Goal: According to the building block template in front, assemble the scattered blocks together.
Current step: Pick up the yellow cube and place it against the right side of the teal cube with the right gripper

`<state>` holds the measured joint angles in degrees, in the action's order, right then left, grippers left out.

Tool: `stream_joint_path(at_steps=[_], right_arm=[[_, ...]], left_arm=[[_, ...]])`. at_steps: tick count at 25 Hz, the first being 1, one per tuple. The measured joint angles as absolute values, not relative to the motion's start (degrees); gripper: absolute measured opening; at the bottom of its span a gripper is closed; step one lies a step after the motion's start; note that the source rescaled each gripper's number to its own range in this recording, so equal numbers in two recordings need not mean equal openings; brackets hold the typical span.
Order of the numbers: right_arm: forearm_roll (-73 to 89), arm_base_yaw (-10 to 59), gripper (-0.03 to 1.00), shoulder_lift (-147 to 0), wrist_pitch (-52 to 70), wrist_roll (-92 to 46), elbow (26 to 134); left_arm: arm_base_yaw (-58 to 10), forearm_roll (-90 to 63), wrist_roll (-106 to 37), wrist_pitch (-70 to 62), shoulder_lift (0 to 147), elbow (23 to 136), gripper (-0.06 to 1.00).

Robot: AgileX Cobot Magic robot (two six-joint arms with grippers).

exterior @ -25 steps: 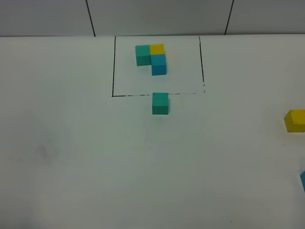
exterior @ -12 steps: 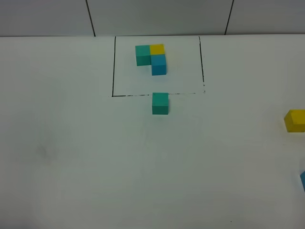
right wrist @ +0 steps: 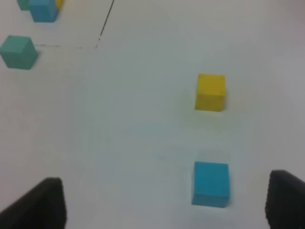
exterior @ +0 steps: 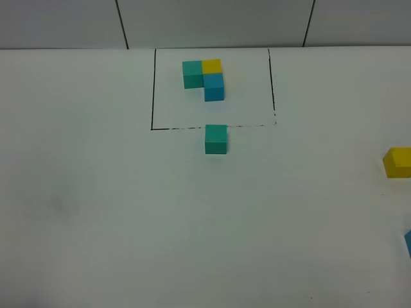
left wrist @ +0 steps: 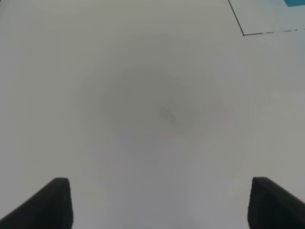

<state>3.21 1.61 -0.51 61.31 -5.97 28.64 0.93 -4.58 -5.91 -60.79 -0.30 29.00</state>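
The building block template (exterior: pixel 204 77) is an L of teal-green, yellow and blue cubes inside a thin black drawn rectangle (exterior: pixel 153 96) at the table's far middle. A loose teal-green cube (exterior: pixel 216 139) sits just below the rectangle's near line. A loose yellow cube (exterior: pixel 398 162) and a loose blue cube (exterior: pixel 408 242) lie at the right edge. In the right wrist view my right gripper (right wrist: pixel 164 204) is open and empty, with the blue cube (right wrist: pixel 210 183) close ahead between its fingers, the yellow cube (right wrist: pixel 210 92) beyond, and the teal-green cube (right wrist: pixel 18 51) far off. My left gripper (left wrist: pixel 159 204) is open over bare table.
The white table (exterior: pixel 128 224) meets a grey panelled wall (exterior: pixel 212 22) at the back. A corner of the drawn rectangle (left wrist: pixel 243 34) shows in the left wrist view. Neither arm shows in the exterior high view.
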Motion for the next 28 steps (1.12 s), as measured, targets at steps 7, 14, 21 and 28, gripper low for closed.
stream_joint_path(at_steps=[7, 14, 21, 28], right_arm=[[3.21, 1.61, 0.71, -0.51, 61.31, -5.92, 28.64], [3.21, 1.61, 0.71, -0.51, 61.31, -5.92, 28.64], [3.21, 1.61, 0.71, -0.51, 61.31, -5.92, 28.64], [3.21, 1.61, 0.71, -0.51, 61.31, -5.92, 28.64]], left_arm=[[0.93, -4.58, -5.91, -60.79, -0.3, 29.0, 0.72], [0.93, -4.58, -5.91, -60.79, -0.3, 29.0, 0.72], [0.93, -4.58, -5.91, -60.79, -0.3, 29.0, 0.72], [0.93, -4.58, -5.91, -60.79, -0.3, 29.0, 0.72]])
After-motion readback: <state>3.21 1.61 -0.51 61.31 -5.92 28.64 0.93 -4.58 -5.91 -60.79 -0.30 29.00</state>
